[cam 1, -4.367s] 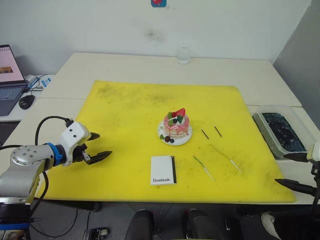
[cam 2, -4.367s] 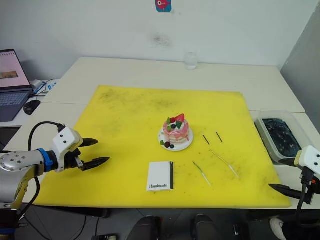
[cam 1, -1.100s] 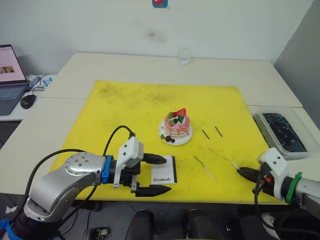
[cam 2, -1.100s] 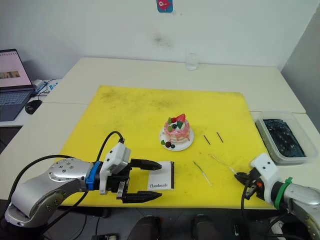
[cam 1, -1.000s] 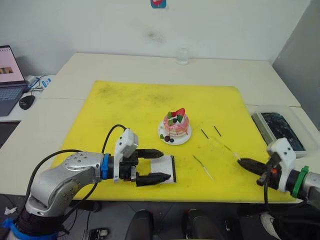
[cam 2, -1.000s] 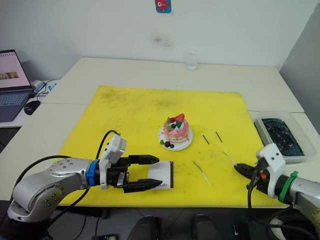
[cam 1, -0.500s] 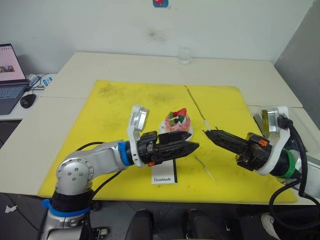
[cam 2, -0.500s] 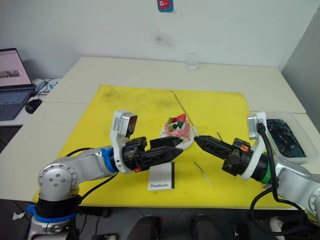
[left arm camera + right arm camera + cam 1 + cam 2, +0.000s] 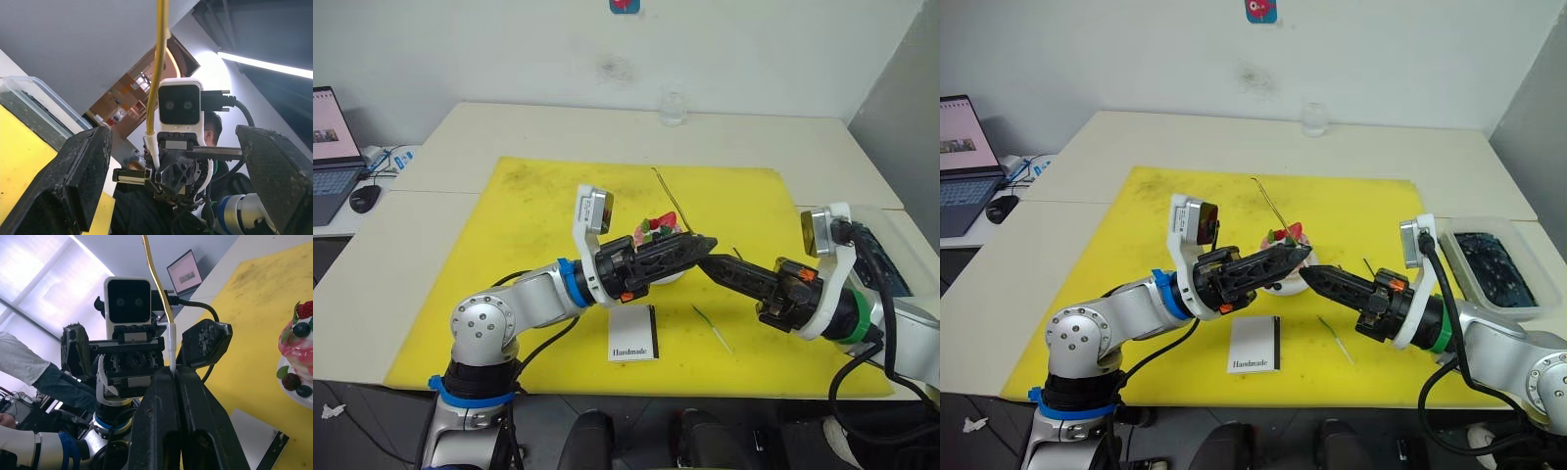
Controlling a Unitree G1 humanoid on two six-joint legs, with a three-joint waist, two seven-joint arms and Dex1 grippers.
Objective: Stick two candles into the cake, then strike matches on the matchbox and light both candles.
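Cake (image 9: 1285, 257) sits on its small white plate near the middle of the yellow mat (image 9: 1156, 225), partly hidden behind the two grippers that meet just in front of it. Right gripper (image 9: 1305, 273) has its fingers pressed together on the lower end of one candle (image 9: 1273, 211), which rises at a slant from the fingertips, up and away over the cake toward the mat's far edge; the right wrist view confirms the two black fingers closed on the candle's pale base. Left gripper (image 9: 1299, 257) points at the right gripper tip to tip, just in front of the cake; in the left wrist view its fingers (image 9: 78, 181) stand wide apart with the right gripper's candle between them. Second candle (image 9: 1335, 339) lies flat on the mat, nearer the robot than the cake and to the cake's right. Matchbox (image 9: 1253, 345) lies flat in front of the cake, "Handmade" label up. One match (image 9: 1368, 266) shows on the mat to the cake's right. Clear bin (image 9: 1489, 264) stands off the mat, further to the cake's right.
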